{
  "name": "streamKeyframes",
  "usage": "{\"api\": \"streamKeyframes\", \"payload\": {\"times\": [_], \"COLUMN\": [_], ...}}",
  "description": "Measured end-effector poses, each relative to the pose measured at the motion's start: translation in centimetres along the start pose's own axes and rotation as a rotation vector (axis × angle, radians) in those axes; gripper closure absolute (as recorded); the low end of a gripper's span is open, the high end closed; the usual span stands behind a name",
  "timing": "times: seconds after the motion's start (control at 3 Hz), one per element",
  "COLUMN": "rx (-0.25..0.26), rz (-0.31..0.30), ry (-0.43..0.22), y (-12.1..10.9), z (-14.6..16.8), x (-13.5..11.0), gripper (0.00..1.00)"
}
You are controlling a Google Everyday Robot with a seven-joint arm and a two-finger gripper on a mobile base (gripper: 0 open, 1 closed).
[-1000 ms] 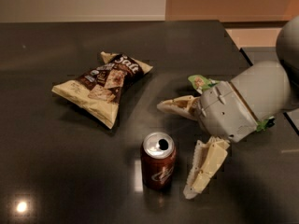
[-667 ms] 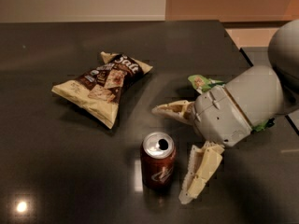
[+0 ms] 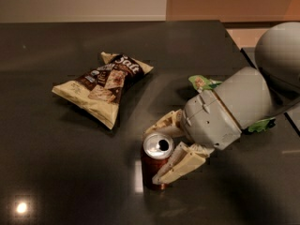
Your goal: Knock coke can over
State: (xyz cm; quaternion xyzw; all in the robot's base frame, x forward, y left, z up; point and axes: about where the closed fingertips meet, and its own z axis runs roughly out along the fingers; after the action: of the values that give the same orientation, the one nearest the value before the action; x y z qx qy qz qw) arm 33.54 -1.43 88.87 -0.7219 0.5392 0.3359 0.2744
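The coke can [image 3: 147,168] stands upright on the dark table [image 3: 56,163], near the front centre, with its silver top showing. My gripper [image 3: 153,156] reaches in from the right and is closing around the can. One pale finger [image 3: 165,123] lies just behind the can's top. The other finger [image 3: 182,165] lies across the can's right front side. The can sits between the two fingers.
A cream and brown snack bag [image 3: 105,86] lies to the back left of the can. A green snack bag [image 3: 204,82] is mostly hidden behind my wrist. The table's right edge [image 3: 236,46] runs close to my arm.
My gripper has moved left, from beside the can to having its fingers on either side of the can. The can still stands upright in the same spot.
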Motion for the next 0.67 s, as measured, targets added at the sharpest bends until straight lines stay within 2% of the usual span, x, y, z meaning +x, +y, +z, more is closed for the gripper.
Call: {"api": "streamKeyframes", "payload": {"times": [0.33, 0.67], "rx": [-0.014, -0.003], "rz": [-0.008, -0.013], "ry": [-0.001, 0.083], "y": [0.0, -0.8], "z": [0.2, -0.9], "x": [-0.5, -1.4], "gripper": [0.64, 0.88]}}
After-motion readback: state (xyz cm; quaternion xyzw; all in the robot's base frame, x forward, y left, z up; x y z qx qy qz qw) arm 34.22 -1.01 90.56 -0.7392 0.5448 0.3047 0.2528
